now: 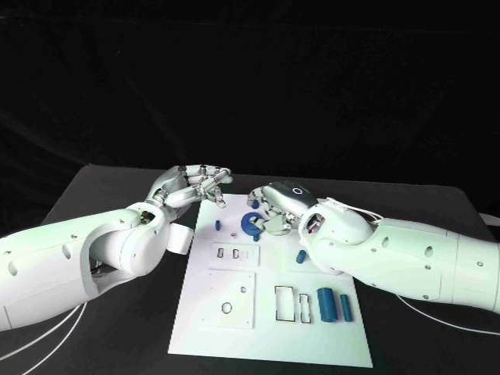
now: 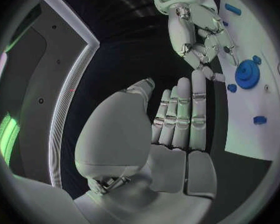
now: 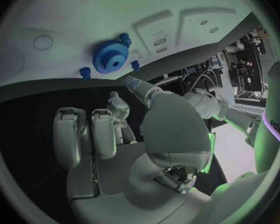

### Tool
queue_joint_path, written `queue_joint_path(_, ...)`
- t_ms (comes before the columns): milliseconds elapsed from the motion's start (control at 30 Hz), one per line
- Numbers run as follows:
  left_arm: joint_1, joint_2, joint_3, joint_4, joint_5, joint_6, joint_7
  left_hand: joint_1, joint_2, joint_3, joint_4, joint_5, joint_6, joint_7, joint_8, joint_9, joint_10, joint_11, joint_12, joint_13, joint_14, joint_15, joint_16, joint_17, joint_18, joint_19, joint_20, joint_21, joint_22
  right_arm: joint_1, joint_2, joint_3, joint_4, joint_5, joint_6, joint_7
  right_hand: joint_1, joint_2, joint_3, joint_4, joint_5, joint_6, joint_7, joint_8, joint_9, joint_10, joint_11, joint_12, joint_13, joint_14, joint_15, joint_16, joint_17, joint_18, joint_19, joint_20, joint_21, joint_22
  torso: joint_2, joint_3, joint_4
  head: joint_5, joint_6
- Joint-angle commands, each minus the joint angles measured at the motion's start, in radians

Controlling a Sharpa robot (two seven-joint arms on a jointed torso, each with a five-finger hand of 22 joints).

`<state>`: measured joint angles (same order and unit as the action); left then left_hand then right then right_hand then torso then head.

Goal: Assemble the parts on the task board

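Observation:
The white task board [image 1: 278,312] lies in the middle of the black table. A blue gear [image 1: 250,224] sits on its far part, with small blue pegs [image 1: 219,223] close around it. My right hand [image 1: 278,207] hovers just beside the gear [image 3: 110,57], fingers half bent and nothing visible between them. My left hand [image 1: 194,186] hangs over the board's far left corner; its fingers [image 2: 184,114] lie partly bent and side by side, holding nothing. From the left wrist the right hand [image 2: 196,30] appears next to the gear [image 2: 246,73].
Two blue cylinders [image 1: 334,305] lie near a rectangular slot [image 1: 286,303] at the board's near right. A small blue piece [image 1: 301,256] lies mid-board. A raised plate with a hole [image 1: 233,299] and a small slotted block [image 1: 235,253] occupy the left half.

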<state>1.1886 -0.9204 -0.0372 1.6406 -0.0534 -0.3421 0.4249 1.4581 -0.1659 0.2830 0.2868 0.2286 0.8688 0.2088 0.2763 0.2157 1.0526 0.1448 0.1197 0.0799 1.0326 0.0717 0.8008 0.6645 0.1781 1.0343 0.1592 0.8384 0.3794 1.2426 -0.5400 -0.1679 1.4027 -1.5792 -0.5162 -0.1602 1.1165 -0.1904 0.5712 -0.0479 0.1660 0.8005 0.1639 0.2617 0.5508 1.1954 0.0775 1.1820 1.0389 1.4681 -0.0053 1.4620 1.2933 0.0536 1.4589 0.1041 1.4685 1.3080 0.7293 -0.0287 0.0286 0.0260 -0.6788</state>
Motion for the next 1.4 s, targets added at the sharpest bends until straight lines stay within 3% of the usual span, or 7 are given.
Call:
queue_joint_path(33, 0.001, 0.002, 0.001, 0.0, 0.002, 0.011, 0.009, -0.002, 0.01, -0.003, -0.002, -0.004, -0.007, -0.002, 0.005, 0.001, -0.01, 0.0, 0.003, 0.002, -0.005, -0.001, 0.005, 0.001, 0.005, -0.005, -0.002, 0.004, 0.001, -0.002, 0.0, -0.001, 0.005, -0.023, 0.091, -0.027, 0.001, -0.015, -0.011, 0.0, -0.012, -0.013, 0.002, -0.01, 0.001, -0.014, 0.002, -0.01, -0.009, 0.045, 0.008, -0.004, -0.005, -0.009, -0.004, 0.005, -0.01, 0.101, 0.0, -0.0001, 0.0006, -0.001, 0.001)
queue_joint_path(467, 0.001, 0.002, 0.001, 0.001, 0.002, 0.013, 0.008, -0.002, 0.01, -0.003, -0.003, -0.004, -0.008, -0.002, 0.006, 0.002, -0.011, 0.0, 0.005, 0.002, -0.007, -0.001, 0.006, 0.001, 0.005, -0.008, -0.001, 0.006, 0.002, -0.007, 0.021, -0.002, -0.005, -0.053, 0.098, -0.079, 0.005, -0.027, -0.027, -0.004, -0.026, -0.029, 0.005, -0.023, 0.004, -0.025, 0.005, -0.013, -0.013, 0.043, 0.011, -0.006, -0.009, -0.007, -0.008, 0.008, -0.016, 0.095, 0.003, -0.0001, 0.0038, -0.003, -0.001)
queue_joint_path(667, 0.001, 0.001, 0.001, 0.0, 0.002, 0.013, 0.007, -0.002, 0.01, -0.003, -0.003, -0.004, -0.008, -0.002, 0.006, 0.002, -0.011, 0.0, 0.005, 0.002, -0.007, -0.001, 0.006, 0.001, 0.005, -0.008, -0.001, 0.006, 0.002, -0.008, 0.023, -0.002, -0.008, -0.062, 0.105, -0.083, 0.015, -0.031, -0.037, -0.01, -0.037, -0.038, 0.007, -0.029, 0.008, -0.027, 0.007, -0.011, -0.01, 0.043, 0.013, -0.006, -0.009, -0.007, -0.01, 0.01, -0.018, 0.094, 0.002, -0.0003, 0.0013, -0.001, -0.005)
queue_joint_path(1400, 0.001, 0.002, 0.001, -0.002, 0.002, 0.014, 0.006, -0.002, 0.01, -0.003, -0.003, -0.004, -0.008, -0.002, 0.006, 0.002, -0.011, 0.0, 0.005, 0.002, -0.007, -0.001, 0.006, 0.001, 0.005, -0.008, -0.001, 0.006, 0.002, -0.009, 0.029, -0.004, -0.023, -0.074, 0.118, -0.088, 0.026, -0.024, -0.037, -0.014, -0.039, -0.035, 0.007, -0.027, 0.013, -0.026, 0.007, -0.007, -0.005, 0.044, 0.014, -0.006, -0.006, -0.007, -0.008, 0.011, -0.017, 0.096, 0.002, -0.0001, 0.0023, 0.0, -0.01)
